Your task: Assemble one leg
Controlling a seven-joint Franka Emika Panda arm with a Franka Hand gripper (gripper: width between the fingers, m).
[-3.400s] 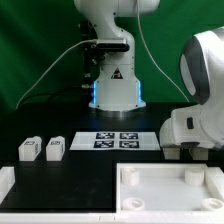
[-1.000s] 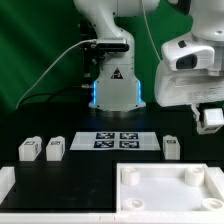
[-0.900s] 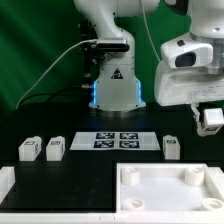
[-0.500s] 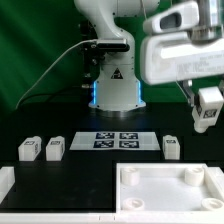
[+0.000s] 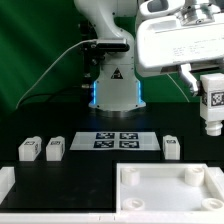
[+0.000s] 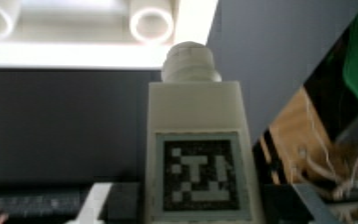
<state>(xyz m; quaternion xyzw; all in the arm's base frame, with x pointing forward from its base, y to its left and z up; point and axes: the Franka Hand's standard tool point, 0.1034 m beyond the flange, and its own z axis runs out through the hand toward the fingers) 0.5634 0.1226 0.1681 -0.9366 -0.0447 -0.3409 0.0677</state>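
Observation:
My gripper (image 5: 204, 80) is shut on a leg (image 5: 210, 100), a small white block with a black-and-white tag and a round peg end pointing down. It hangs high at the exterior view's right, well above the table. In the wrist view the held leg (image 6: 197, 150) fills the middle, tag toward the camera; my fingers show at the bottom, on both sides of it. The large white panel (image 5: 160, 192) with corner holes lies at the front right, below the held leg. Three more legs stand on the table: two on the left (image 5: 28, 150) (image 5: 54, 150) and one on the right (image 5: 171, 147).
The marker board (image 5: 118, 140) lies in the middle of the black table. The robot base (image 5: 112, 85) stands behind it. A white block (image 5: 7, 185) sits at the front left corner. The panel also shows in the wrist view (image 6: 87, 30).
The gripper was low at the right 3.4 s ago. It has since risen with the leg and turned, so the leg's tag now faces the exterior camera.

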